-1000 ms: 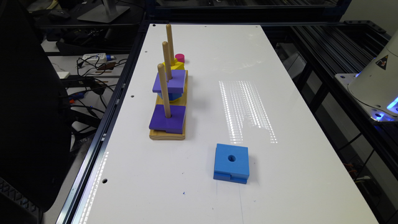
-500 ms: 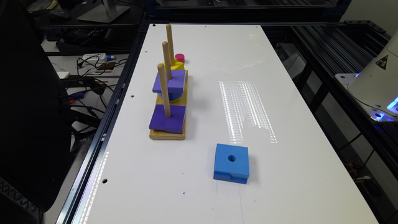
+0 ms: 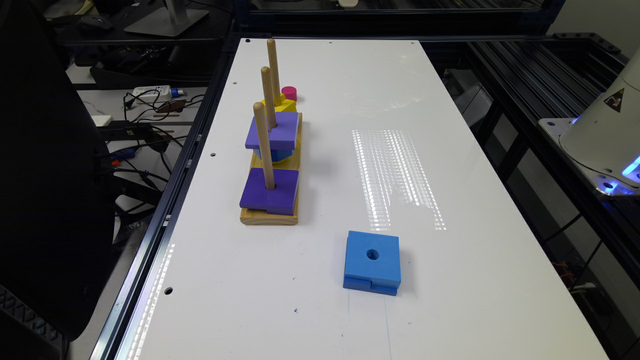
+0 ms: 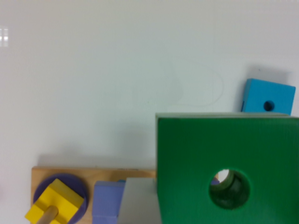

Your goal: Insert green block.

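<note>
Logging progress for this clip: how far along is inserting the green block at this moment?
Done: the wrist view shows the green block close against the camera, apparently lifted off the table, high above the wooden peg base.
In hand: carrying it over the pegs; through its hole, white table shows below.
Left: no peg is through the hole. The near peg still holds just one purple block. Lowering and release remain.

blue block (image 3: 372,261), wooden peg board (image 3: 270,216), purple blocks (image 3: 270,190)
</note>
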Controlling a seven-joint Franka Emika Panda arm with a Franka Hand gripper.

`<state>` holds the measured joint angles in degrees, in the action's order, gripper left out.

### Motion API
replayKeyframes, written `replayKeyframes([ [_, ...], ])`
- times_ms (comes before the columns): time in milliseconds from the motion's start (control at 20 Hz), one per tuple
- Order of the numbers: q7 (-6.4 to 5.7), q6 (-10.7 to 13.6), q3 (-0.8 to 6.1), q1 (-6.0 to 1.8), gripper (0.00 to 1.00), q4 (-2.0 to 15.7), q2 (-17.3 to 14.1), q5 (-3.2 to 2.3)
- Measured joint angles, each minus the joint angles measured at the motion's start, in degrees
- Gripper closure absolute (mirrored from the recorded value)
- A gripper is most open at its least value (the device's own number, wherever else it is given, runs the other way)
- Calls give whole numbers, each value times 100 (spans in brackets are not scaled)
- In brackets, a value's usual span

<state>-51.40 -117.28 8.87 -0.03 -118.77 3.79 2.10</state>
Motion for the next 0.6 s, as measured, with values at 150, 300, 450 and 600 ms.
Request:
replayKeyframes([
  [150,-27,-140,33,1,100,3,-114,0],
  [300,-47,-279,61,1,100,9,-229,0],
  [450,-68,-414,91,2,100,37,-368,-4],
  [600,-108,-525,123,4,100,100,-523,-16],
])
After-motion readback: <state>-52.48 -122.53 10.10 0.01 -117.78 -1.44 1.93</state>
